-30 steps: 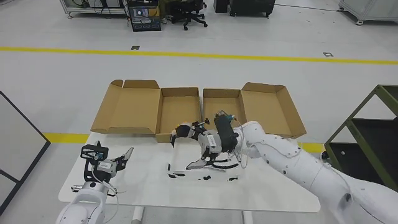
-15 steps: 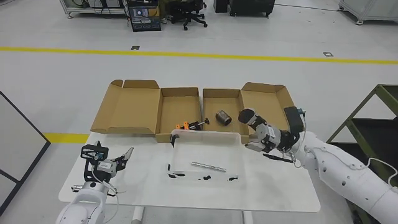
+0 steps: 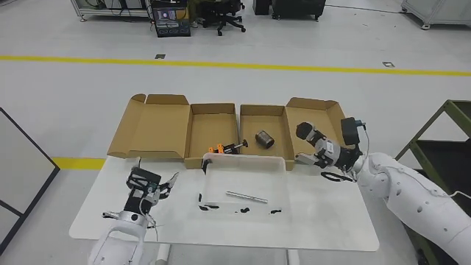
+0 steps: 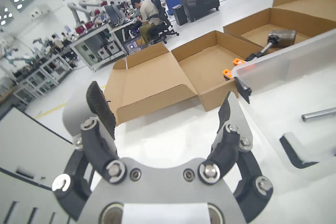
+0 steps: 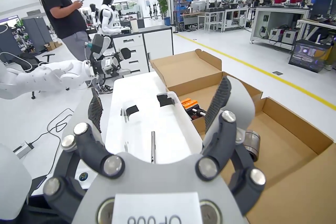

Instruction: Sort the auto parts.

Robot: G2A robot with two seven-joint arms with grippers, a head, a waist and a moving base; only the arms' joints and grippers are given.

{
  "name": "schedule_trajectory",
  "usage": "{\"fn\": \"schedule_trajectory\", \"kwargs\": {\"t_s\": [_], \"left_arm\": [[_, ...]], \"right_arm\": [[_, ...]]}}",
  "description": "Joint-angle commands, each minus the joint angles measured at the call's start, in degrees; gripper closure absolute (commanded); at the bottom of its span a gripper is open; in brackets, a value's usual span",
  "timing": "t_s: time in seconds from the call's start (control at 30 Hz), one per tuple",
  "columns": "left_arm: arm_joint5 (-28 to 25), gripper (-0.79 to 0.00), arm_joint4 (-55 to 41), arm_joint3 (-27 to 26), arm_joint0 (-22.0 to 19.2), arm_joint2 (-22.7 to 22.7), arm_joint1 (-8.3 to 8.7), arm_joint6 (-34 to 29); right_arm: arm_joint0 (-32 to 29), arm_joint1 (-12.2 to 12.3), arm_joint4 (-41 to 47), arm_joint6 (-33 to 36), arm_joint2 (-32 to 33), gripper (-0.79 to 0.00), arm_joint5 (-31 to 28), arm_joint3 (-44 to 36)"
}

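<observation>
A clear plastic tray stands mid-table with a thin metal rod lying in it. Behind it are two open cardboard boxes. The left box holds an orange-and-black part. A metal cylinder lies in the right box. My right gripper hangs open with nothing in it over the right box's near right corner. In the right wrist view the rod and cylinder lie below its fingers. My left gripper is open and holds nothing, low over the table left of the tray.
Box flaps spread flat to the left, and another flap to the right. Small black pieces sit along the tray's near edge. The white table is bare in front. A green rack stands to the far right.
My right arm swung from above the tray to the right box's near corner, and the cylinder now shows in that box. My left gripper moved right, closer to the tray.
</observation>
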Motion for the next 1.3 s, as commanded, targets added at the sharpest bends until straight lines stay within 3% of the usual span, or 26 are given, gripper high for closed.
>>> {"fn": "schedule_trajectory", "kwargs": {"t_s": [0.0,0.07,0.13,0.53,0.63,0.8,0.87,0.97,1.07,1.17,1.27], "left_arm": [[-1.7,-0.785,6.8,-0.6,-2.0,5.1,-0.28,-3.9],[-3.4,-0.785,7.3,-0.9,-3.4,8.7,-0.73,-8.2],[-2.3,-0.785,3.4,-1.7,-4.1,9.1,-1.17,-12.4],[-0.2,-0.785,6.2,-0.1,-3.0,9.6,-1.28,-13.5],[-7.6,-0.785,5.6,-2.6,-3.8,10.2,-1.09,-13.7],[-29.7,-0.785,-5.1,-7.8,-6.7,8.0,-0.19,-11.2],[-40.3,-0.785,-9.0,-7.9,-9.3,7.8,0.23,-14.8],[-51.3,-0.785,-14.5,-5.4,-15.8,10.9,0.23,-25.7],[-55.3,-0.785,-21.7,0.5,-24.7,16.3,-0.59,-35.4],[-53.9,-0.773,-29.2,6.1,-32.1,21.2,-1.83,-39.6],[-55.0,-0.659,-40.2,11.2,-37.6,23.5,-2.64,-39.8]], "right_arm": [[-0.7,0.0,-0.7,0.4,1.0,-0.785,-0.1,-0.7],[-1.3,0.0,-1.3,1.1,1.9,-0.785,0.1,-1.4],[-1.8,-0.2,-2.5,1.8,2.5,-0.785,-2.6,-3.4],[-1.9,-0.2,-2.6,1.7,2.5,-0.785,-2.6,-4.1],[-1.9,-0.2,-2.6,1.7,2.5,-0.785,-2.6,-4.1],[-1.9,-0.2,-2.6,1.7,2.5,-0.785,-2.6,-4.1],[-1.9,-0.2,-2.6,1.7,2.5,-0.785,-2.6,-4.1],[-1.9,-0.2,-2.6,1.7,2.5,-0.785,-2.6,-4.1],[-1.9,-0.2,-2.6,1.7,2.5,-0.785,-2.6,-4.1],[-1.9,-0.2,-2.6,1.7,2.5,-0.785,-2.6,-4.1],[-1.9,-0.2,-2.6,1.7,2.5,-0.785,-2.6,-4.1]]}}
